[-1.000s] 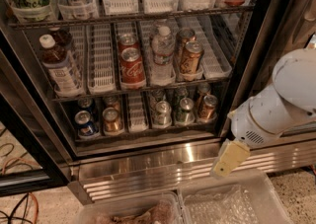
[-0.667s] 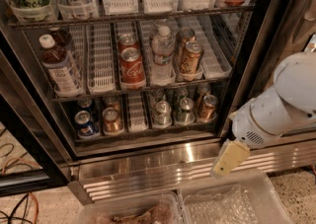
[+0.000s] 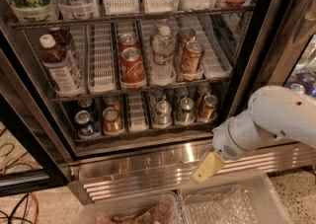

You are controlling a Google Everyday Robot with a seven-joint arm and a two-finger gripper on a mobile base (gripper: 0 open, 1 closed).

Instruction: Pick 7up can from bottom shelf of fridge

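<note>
Your claw (image 3: 207,167) hangs low right, outside the fridge (image 3: 148,165), in front of its steel base strip; you cannot tell how far it is open. On the bottom shelf (image 3: 137,115) the 7up can (image 3: 185,111) stands upright, with a silver top and a pale greenish-grey body.

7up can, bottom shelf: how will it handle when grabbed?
Probably stiff yet dentable: the 7up can looks like thin metal. Smooth round side may slip, and roll if tipped. Cans beside it stand close, so it could knock them. The hand hangs outside, below the bottom shelf.
</note>
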